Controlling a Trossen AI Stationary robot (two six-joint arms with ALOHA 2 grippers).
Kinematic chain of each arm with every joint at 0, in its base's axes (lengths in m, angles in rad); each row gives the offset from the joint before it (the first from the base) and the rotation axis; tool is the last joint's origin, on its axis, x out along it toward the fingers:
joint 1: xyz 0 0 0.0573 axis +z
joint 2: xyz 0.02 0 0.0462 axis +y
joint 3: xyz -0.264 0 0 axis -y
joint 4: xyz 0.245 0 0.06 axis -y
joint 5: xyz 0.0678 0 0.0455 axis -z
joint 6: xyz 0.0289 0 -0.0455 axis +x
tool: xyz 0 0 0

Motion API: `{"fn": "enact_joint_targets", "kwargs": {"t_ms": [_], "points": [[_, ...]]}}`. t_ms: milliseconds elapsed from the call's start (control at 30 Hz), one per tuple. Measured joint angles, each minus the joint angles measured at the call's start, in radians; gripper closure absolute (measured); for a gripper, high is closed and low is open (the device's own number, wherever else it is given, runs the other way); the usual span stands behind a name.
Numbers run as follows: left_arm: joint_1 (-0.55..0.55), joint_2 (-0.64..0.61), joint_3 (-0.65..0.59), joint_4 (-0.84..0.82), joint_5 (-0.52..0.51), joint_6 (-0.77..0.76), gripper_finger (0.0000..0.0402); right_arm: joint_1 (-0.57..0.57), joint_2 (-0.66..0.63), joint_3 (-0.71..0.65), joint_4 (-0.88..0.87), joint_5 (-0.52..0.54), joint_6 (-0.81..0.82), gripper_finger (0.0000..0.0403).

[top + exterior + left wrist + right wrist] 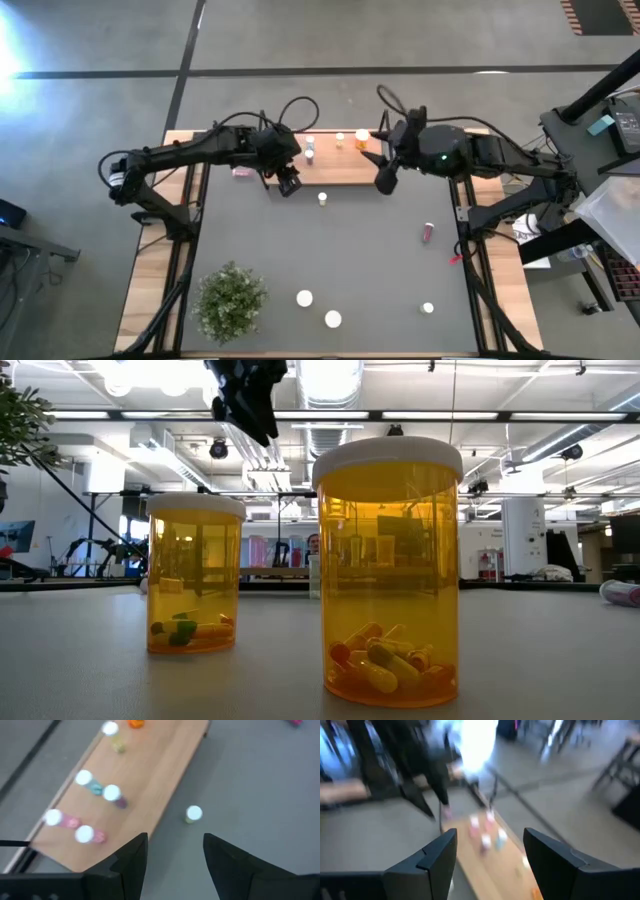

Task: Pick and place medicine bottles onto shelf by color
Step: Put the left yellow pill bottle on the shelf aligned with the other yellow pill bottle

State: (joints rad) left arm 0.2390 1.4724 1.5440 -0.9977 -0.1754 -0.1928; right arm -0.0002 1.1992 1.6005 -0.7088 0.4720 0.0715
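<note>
The shelf (330, 165) is a light wooden board at the table's far middle. Several medicine bottles stand on it: pink ones (90, 835), a purple one (115, 796) and an orange one (362, 138). More bottles are on the mat: a small one (322, 198) just in front of the shelf, a pink one (428, 232) lying at the right, and two orange ones (195, 575) (390, 570) near the front edge. My left gripper (172, 865) hangs open over the shelf's near left edge. My right gripper (490, 855) is open above the shelf's right end. Both are empty.
A green potted plant (232, 300) stands at the near left of the mat. Another small bottle (427, 308) sits near the front right. The shelf's black wire frame (15, 845) rises at its left end. Bare mat lies between the shelf and the front bottles.
</note>
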Motion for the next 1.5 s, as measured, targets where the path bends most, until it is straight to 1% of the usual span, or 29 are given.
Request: {"fn": "enact_joint_targets", "kwargs": {"t_ms": [67, 167, 200, 267, 367, 567, 700, 833, 967, 1133, 1200, 1300, 1367, 1500], "points": [[0.007, -0.019, 0.000, -0.007, -0.018, 0.001, 0.0226, 0.000, 0.000, 0.000, 0.103, 0.000, -0.038, 0.0184], [0.019, -0.051, -0.001, -0.016, -0.027, 0.024, 0.0226, 0.000, 0.000, 0.000, 0.212, 0.000, -0.043, 0.0184], [0.022, -0.059, -0.002, -0.016, -0.032, 0.030, 0.0226, 0.000, 0.000, 0.000, 0.234, 0.000, -0.035, 0.0184], [0.030, -0.077, -0.005, -0.016, -0.037, 0.043, 0.0226, 0.000, 0.000, 0.000, 0.251, -0.001, 0.045, 0.0184], [0.039, -0.104, -0.010, -0.016, -0.045, 0.047, 0.0226, -0.001, 0.003, 0.000, 0.251, -0.001, 0.176, 0.0184], [0.056, -0.129, -0.015, -0.055, -0.072, 0.056, 0.0226, -0.010, 0.046, 0.000, 0.150, 0.002, 0.251, 0.0184], [0.067, -0.138, -0.015, -0.062, -0.073, 0.089, 0.0226, -0.011, 0.112, 0.000, 0.107, 0.000, 0.253, 0.0184], [0.077, -0.145, -0.015, -0.082, -0.073, 0.104, 0.0226, -0.015, 0.193, 0.000, 0.116, 0.001, 0.246, 0.0184], [0.089, -0.158, -0.015, -0.139, -0.073, 0.102, 0.0226, -0.027, 0.273, 0.000, 0.114, 0.001, 0.225, 0.0184], [0.100, -0.183, -0.015, -0.205, -0.074, 0.097, 0.0226, -0.071, 0.330, 0.000, 0.077, -0.008, 0.309, 0.0184], [0.102, -0.195, -0.015, -0.218, -0.074, 0.097, 0.0226, -0.109, 0.337, 0.000, 0.023, -0.038, 0.357, 0.0184], [0.102, -0.207, -0.015, -0.225, -0.074, 0.097, 0.0226, -0.182, 0.356, 0.000, -0.065, -0.187, 0.447, 0.0184], [0.102, -0.214, -0.015, -0.225, -0.074, 0.097, 0.0226, -0.214, 0.383, 0.000, -0.087, -0.261, 0.465, 0.0184], [0.102, -0.219, -0.015, -0.225, -0.074, 0.097, 0.0226, -0.221, 0.455, 0.000, -0.059, -0.288, 0.397, 0.0184]]}}
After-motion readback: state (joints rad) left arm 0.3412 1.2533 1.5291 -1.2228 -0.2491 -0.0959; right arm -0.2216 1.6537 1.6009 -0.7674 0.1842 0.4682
